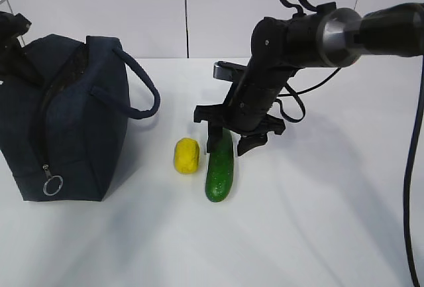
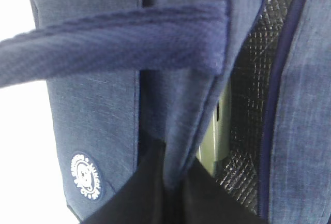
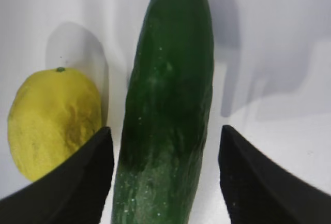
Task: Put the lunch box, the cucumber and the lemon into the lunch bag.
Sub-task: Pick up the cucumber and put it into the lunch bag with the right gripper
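The navy lunch bag point(image 1: 73, 114) stands at the left, its top open. My left gripper point(image 1: 12, 38) is shut on the bag's top edge point(image 2: 178, 131), with the fabric pinched between its dark fingers point(image 2: 129, 193). A pale green edge of the lunch box point(image 2: 213, 141) shows inside against the silver lining. The dark green cucumber point(image 1: 220, 168) lies on the white table, with the yellow lemon point(image 1: 187, 155) just to its left. My right gripper point(image 1: 232, 142) is open and low over the cucumber's far end. In the right wrist view its fingers point(image 3: 83, 182) stand either side of the cucumber point(image 3: 170, 105), and the left one is close to the lemon point(image 3: 51, 120).
The bag's loop handle point(image 1: 142, 88) arches toward the lemon, and another handle point(image 2: 114, 43) crosses the left wrist view. The zipper's silver ring pull point(image 1: 53, 185) hangs low on the bag's front. The white table point(image 1: 318, 221) meets a white wall behind.
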Robot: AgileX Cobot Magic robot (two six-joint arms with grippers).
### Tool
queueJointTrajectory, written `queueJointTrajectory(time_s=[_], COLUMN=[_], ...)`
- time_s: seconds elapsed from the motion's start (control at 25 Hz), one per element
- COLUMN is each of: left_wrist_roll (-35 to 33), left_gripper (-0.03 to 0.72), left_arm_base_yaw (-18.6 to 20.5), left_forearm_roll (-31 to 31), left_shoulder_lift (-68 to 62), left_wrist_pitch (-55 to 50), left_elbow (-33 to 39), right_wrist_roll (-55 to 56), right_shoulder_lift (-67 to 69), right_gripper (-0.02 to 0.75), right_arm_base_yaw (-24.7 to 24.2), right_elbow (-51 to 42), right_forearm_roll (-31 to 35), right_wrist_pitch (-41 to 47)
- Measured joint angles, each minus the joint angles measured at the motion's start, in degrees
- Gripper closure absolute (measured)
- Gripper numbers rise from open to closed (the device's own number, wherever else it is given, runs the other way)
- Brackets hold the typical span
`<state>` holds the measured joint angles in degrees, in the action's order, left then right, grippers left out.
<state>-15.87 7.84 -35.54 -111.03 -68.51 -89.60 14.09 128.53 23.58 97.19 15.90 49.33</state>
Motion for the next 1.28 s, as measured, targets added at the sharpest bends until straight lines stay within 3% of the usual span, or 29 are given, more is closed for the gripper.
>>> queueJointTrajectory(time_s=[0.48, 0.68, 1.28], left_wrist_roll=[0.00, 0.00, 0.00], left_gripper=[0.697, 0.697, 0.697], left_arm_base_yaw=[0.00, 0.00, 0.00], left_forearm_roll=[0.00, 0.00, 0.00], left_shoulder_lift=[0.00, 0.00, 0.00], left_wrist_pitch=[0.00, 0.00, 0.00], left_elbow=[0.00, 0.00, 0.00], right_wrist_roll=[1.10, 1.13, 1.23], right_shoulder_lift=[1.32, 1.41, 1.41], right_gripper=[0.262, 0.334, 0.397], right_arm_base_yaw=[0.00, 0.00, 0.00], right_elbow=[0.42, 0.42, 1.31], right_forearm_roll=[0.73, 0.73, -1.11], right_wrist_pitch=[0.00, 0.00, 4.08])
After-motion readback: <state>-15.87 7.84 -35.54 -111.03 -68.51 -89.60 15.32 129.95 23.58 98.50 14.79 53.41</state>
